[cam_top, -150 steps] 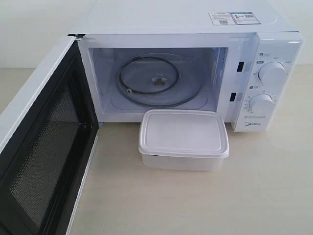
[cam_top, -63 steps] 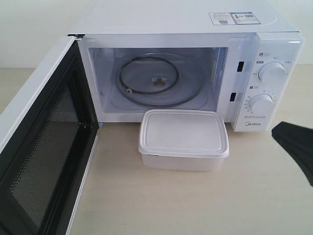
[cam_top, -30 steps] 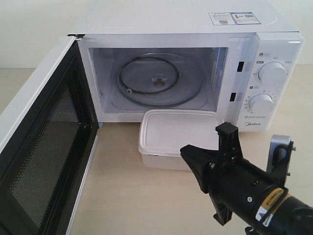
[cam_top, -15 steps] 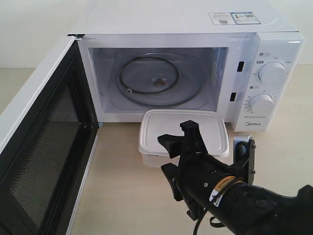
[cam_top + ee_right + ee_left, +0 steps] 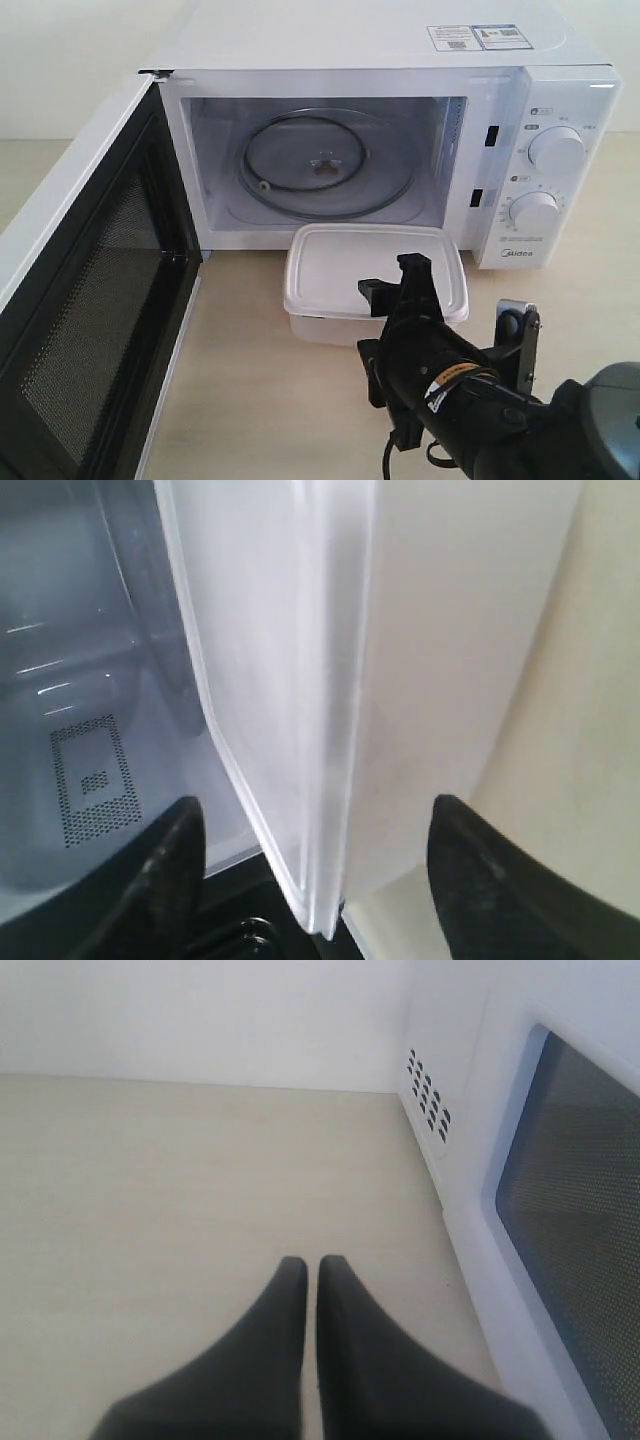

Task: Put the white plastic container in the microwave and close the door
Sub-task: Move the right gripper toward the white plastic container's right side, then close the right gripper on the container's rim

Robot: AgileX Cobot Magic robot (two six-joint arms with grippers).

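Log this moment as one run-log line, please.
step: pre-grasp | right tool: open, at container edge | left tool: shut, beside door | container: on table, ungripped | door: open

Right claw (image 5: 372, 322), earlier out of view, now astride the white plastic container (image 5: 350, 265).

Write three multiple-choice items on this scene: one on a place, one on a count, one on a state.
1. Where is the white plastic container? A on the table in front of the microwave; B on the turntable; C on the oven's top.
2. How many knobs has it? A one; B two; C three.
3. The door is: A open; B shut; C missing.
Key: A, it sits outside the cavity; B, two white dials show; A, its mesh inner face shows.
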